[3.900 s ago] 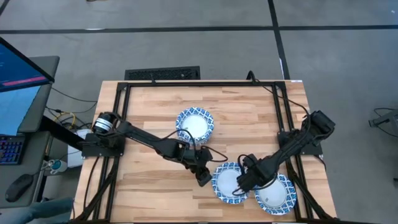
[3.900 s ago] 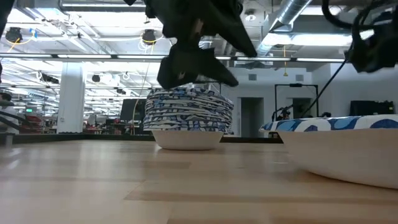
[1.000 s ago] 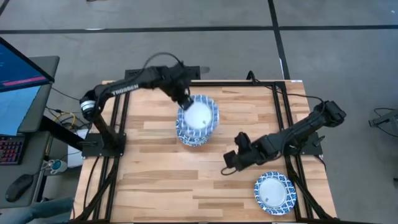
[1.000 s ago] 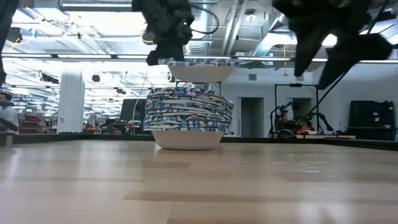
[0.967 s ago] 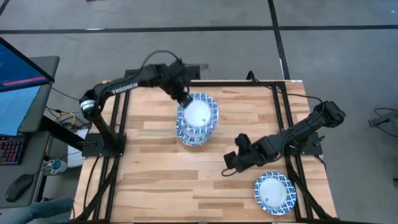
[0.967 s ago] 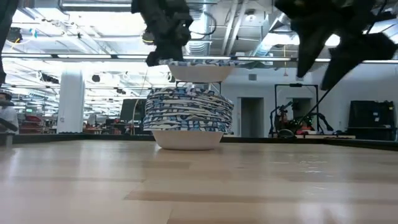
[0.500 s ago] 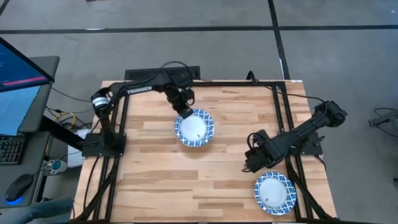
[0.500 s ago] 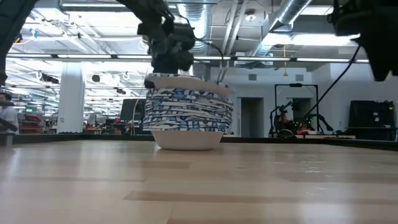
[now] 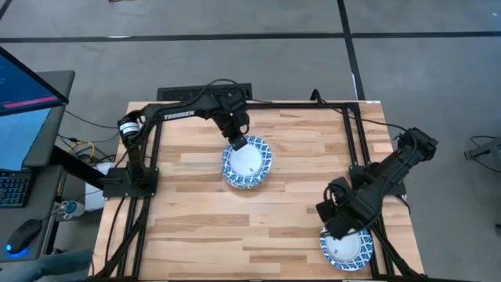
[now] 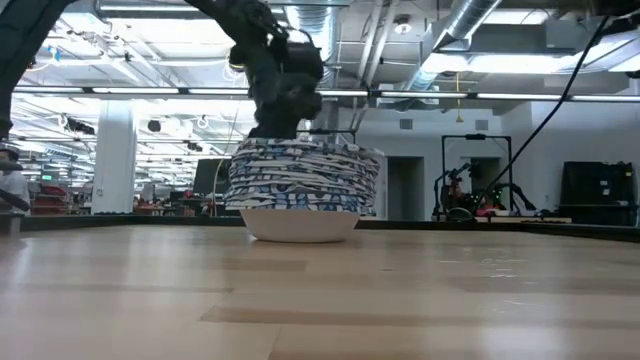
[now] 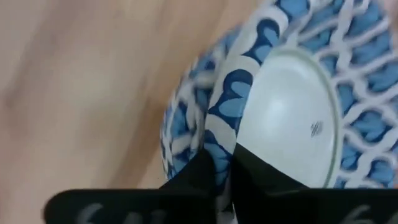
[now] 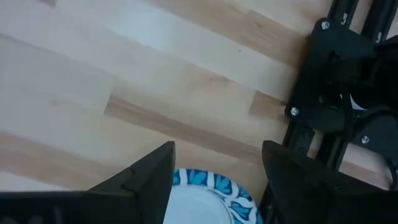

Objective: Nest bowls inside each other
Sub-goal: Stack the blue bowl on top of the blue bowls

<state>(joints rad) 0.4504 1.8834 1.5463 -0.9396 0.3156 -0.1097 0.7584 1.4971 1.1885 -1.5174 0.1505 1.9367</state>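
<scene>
We recorded a light wooden table of butcher-block planks, edged by a black frame. Two items lay directly on it: a tall stack of nested bowls near the middle toward the far edge, and a single bowl at the near right corner, well apart from the stack.
</scene>
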